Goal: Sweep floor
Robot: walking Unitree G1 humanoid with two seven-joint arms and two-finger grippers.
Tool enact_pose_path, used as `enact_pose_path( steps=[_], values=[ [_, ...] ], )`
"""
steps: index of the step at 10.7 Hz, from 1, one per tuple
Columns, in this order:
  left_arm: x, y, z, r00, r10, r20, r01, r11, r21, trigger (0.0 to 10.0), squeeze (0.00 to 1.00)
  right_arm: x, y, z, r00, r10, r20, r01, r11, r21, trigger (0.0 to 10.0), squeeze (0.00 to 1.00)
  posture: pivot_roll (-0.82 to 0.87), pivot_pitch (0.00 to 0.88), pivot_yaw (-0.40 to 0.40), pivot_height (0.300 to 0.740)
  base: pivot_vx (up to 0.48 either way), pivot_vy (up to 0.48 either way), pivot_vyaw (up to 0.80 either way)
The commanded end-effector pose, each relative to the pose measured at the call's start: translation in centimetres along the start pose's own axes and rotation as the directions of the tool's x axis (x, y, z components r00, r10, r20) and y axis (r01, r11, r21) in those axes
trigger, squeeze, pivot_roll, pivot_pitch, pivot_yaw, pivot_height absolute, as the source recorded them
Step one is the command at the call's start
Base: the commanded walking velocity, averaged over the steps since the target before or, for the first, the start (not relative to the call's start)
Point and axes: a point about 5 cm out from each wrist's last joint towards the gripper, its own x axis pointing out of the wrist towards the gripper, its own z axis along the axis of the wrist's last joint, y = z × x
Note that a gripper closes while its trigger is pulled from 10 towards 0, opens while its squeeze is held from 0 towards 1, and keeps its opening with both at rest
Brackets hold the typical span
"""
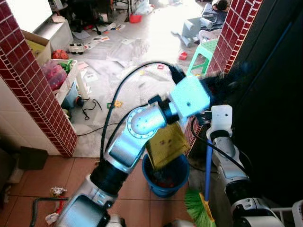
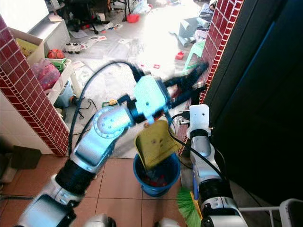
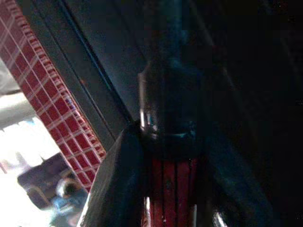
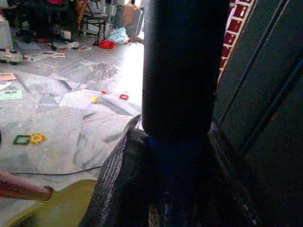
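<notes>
The left arm reaches up across frame centre, its left end effector (image 2: 189, 82) clamped on the yellow dustpan (image 1: 166, 144) handle, tilting it over the blue bucket (image 1: 165, 177). The right end effector (image 4: 175, 189) grips the blue broom handle (image 1: 209, 161) at lower right.

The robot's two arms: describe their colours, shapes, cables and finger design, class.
Left arm: silver rounded segments, black bands at the joints, a pale square wrist block, a looping black cable. Right arm: silver and white, black cable alongside. Each gripper has long black fingers.
</notes>
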Motion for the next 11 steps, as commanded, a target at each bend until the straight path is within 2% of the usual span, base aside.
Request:
enact_pose_path(
  steps=[1,2,3,4,5,6,7,9,11],
  values=[
    [0.4,0.6,1.2,0.999,0.008,0.054,-0.004,0.996,-0.086,10.0,0.0,0.6,-0.1,1.1,0.999,-0.009,0.052,0.009,1.0,0.003,10.0,0.0,-0.05,0.0,-0.011,0.74,0.0,0.0,0.0],
    [0.5,1.2,1.4,0.997,0.046,0.062,-0.038,0.991,-0.127,10.0,0.0,0.7,-0.1,1.1,0.998,-0.01,0.054,0.01,1.0,0.004,10.0,0.0,-0.05,0.0,-0.01,0.74,0.0,0.0,0.0],
    [0.6,1.3,1.3,0.997,0.065,0.051,-0.06,0.993,-0.099,10.0,0.0,0.7,-0.1,1.2,0.999,-0.008,0.054,0.008,1.0,0.004,10.0,0.0,-0.04,0.0,-0.012,0.74,0.0,0.0,0.0],
    [0.6,0.9,1.2,0.999,0.016,0.041,-0.015,1.0,-0.007,10.0,0.0,0.7,-0.1,1.2,0.999,-0.007,0.054,0.007,1.0,0.003,10.0,0.0,-0.05,0.0,-0.012,0.74,0.0,0.0,0.0],
    [0.6,0.9,1.0,0.999,0.041,0.032,-0.034,0.979,-0.199,10.0,0.0,0.8,0.0,1.2,0.998,-0.007,0.055,0.007,1.0,0.003,10.0,0.0,-0.05,0.0,-0.01,0.74,0.0,0.0,0.0],
    [0.6,0.7,1.0,0.999,0.014,0.032,-0.012,0.998,-0.065,10.0,0.0,0.8,-0.1,1.1,0.998,-0.006,0.055,0.006,1.0,0.002,10.0,0.0,-0.05,0.0,-0.012,0.74,0.0,0.0,0.0],
    [0.5,1.3,1.1,0.997,0.054,0.052,-0.047,0.992,-0.121,10.0,0.0,0.7,-0.1,1.1,0.998,-0.005,0.055,0.005,1.0,0.002,10.0,0.0,-0.05,0.0,-0.012,0.74,0.0,0.0,0.0],
    [0.4,4.4,2.2,0.967,0.235,0.099,-0.195,0.932,-0.306,10.0,0.0,0.7,0.0,1.1,0.999,-0.003,0.053,0.003,1.0,0.003,10.0,0.0,-0.05,0.0,-0.013,0.74,0.0,0.0,0.0],
    [-0.1,6.7,3.4,0.947,0.293,0.133,-0.263,0.943,-0.204,10.0,0.0,0.8,0.1,1.0,0.999,0.001,0.049,-0.001,1.0,0.005,10.0,0.0,-0.05,0.0,-0.013,0.74,0.0,0.0,0.0]
  ],
)
